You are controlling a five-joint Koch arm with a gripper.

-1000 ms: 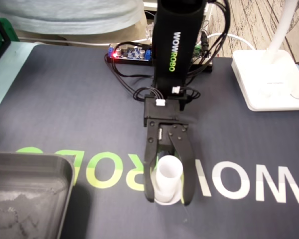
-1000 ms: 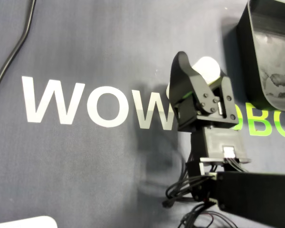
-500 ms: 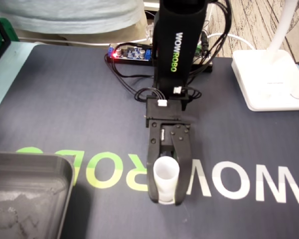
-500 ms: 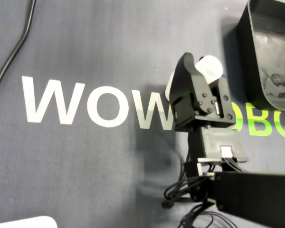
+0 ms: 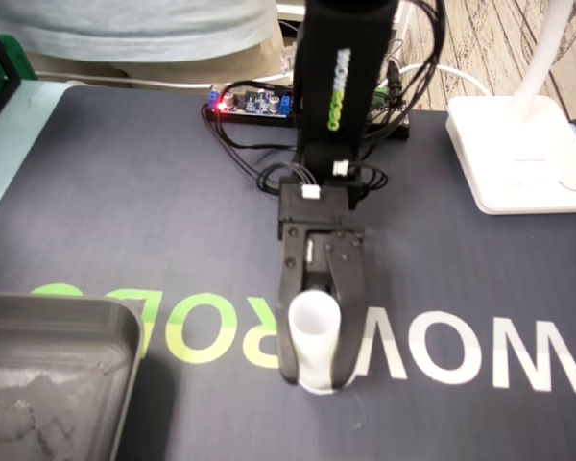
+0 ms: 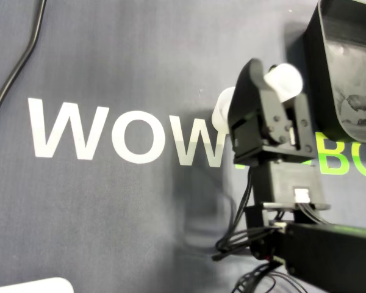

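The pincer (image 5: 316, 375) was closed on a white cup (image 5: 314, 331), one jaw against each side of it, in the fixed view. The cup stood upright between them with its open mouth up and its long axis vertical. It sat over the pale lettering near the middle of the dark worktop (image 5: 154, 211). Whether its base was touching the worktop or was just clear of it could not be told.

The grey tray (image 5: 67, 305) lay to the near left of the pincer in that view, well apart from the cup. Only bare mat lay between them, so a sideways carry to the left looked open. The tray's raised rim was the one edge the cup would probably have to clear. A white lamp base (image 5: 518, 154) sat at the far right, and a circuit board (image 5: 252, 101) with cables lay behind the arm. Both were away from that path.
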